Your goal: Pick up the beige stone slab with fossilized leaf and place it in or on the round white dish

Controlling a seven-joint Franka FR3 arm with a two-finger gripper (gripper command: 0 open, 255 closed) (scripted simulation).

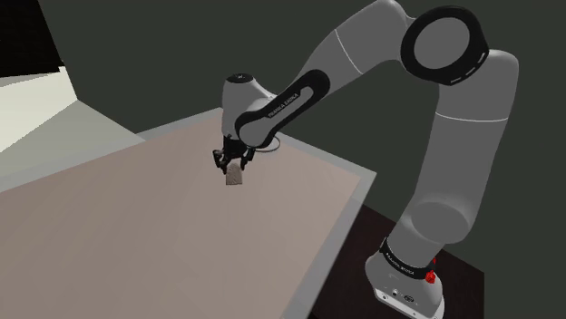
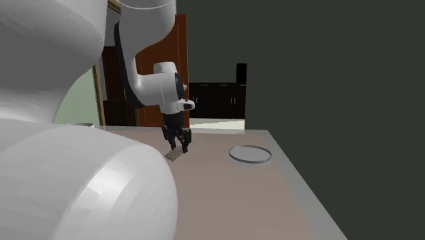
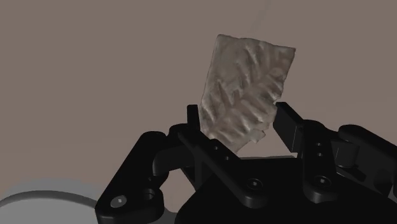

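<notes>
The beige stone slab (image 3: 245, 89), its face ridged with a leaf pattern, is clasped at one end between my gripper's (image 3: 242, 124) black fingers. In the shoulder view the slab (image 1: 234, 177) hangs below the gripper (image 1: 232, 165), close over the brownish table (image 1: 136, 245); whether it touches the top I cannot tell. The second exterior view has the slab (image 2: 174, 155) under the gripper (image 2: 178, 144), with the round white dish (image 2: 250, 155) lying flat on the table to its right. In the wrist view, a pale round rim (image 3: 44, 202) that may be the dish sits behind the hand.
The table's edge (image 1: 336, 227) runs close to the robot's stand (image 1: 404, 285). A grey ledge (image 1: 63, 136) borders the table at the shoulder view's left. Behind the table, in the second exterior view, are a brown door (image 2: 178, 68) and dark cabinets (image 2: 218, 99).
</notes>
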